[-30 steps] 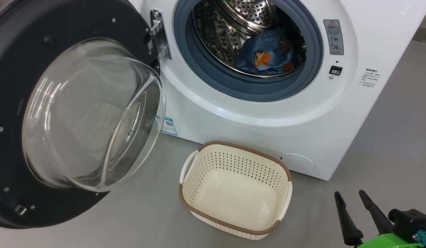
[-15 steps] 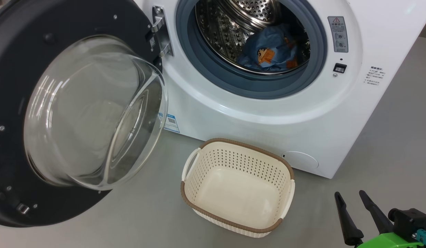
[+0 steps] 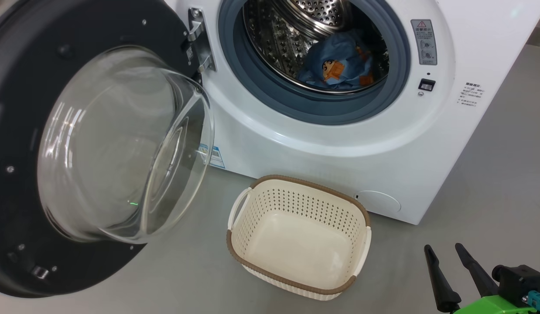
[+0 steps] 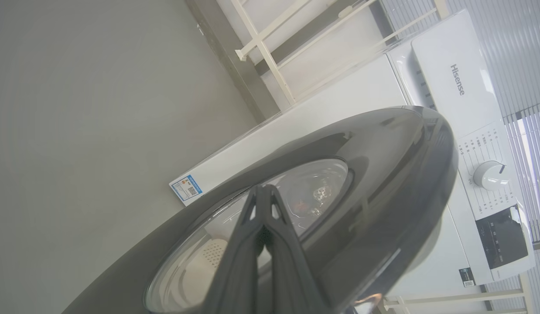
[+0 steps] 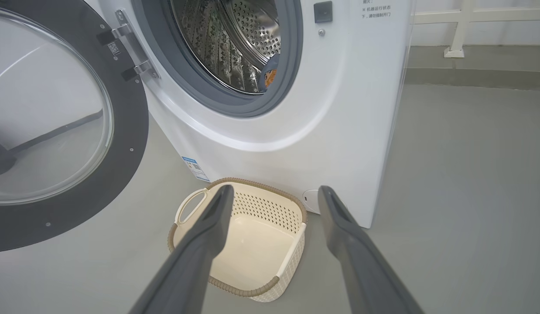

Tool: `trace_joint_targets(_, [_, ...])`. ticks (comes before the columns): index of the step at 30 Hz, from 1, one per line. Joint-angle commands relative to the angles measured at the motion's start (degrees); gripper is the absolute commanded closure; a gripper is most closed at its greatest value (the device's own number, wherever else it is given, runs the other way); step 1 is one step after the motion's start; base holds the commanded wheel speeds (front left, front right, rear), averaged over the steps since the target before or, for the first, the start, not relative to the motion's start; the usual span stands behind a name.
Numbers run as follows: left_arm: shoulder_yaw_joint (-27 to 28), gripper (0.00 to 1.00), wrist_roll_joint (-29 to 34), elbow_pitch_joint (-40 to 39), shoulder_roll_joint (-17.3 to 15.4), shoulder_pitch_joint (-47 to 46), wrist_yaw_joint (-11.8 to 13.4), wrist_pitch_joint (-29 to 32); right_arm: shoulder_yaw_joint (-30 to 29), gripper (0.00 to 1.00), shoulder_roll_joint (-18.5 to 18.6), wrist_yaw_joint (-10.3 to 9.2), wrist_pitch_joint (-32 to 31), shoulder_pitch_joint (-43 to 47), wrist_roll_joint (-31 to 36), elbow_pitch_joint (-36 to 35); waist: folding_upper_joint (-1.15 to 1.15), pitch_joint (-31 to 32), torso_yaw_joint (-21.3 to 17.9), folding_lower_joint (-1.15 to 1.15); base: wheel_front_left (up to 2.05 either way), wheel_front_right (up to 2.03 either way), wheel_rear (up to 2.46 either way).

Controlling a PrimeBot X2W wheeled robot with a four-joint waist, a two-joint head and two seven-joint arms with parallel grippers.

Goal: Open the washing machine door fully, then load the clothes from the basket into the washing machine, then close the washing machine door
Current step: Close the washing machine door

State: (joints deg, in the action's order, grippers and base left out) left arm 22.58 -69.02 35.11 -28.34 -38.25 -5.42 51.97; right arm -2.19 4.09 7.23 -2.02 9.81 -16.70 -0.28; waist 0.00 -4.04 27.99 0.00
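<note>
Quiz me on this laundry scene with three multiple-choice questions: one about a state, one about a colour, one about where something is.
1. The washing machine door is:
A. shut
B. swung wide open
C. missing

2. The rim of the basket is:
A. brown
B. red
C. green

3. The clothes lie:
A. in the basket
B. on the door
C. in the drum

Answers:
1. B: the door stands off to one side, leaving the drum's mouth uncovered.
2. A: a brown woven-look band runs round the cream basket.
3. C: the blue bundle sits inside the steel drum, and the basket holds nothing.
</note>
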Motion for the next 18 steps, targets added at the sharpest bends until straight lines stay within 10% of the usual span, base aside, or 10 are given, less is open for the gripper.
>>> trace_joint_targets(1, [1.2,1.00,-0.9,-2.4,-1.8,0.4,0.0,1.0,1.2,0.00,1.0,0.25,0.2,-2.4,-0.4,-1.3,0.00,0.1,0.0,0.00,0.00,0.00,0.00])
trace_joint_targets(18, [3.0,1.00,-8.1,-13.2,5.2,9.3,3.7,8.2,1.0,0.00,0.8,0.25,0.2,-2.0,-0.8,-0.4,0.00,0.7,0.5,0.00,0.00,0.00,0.00])
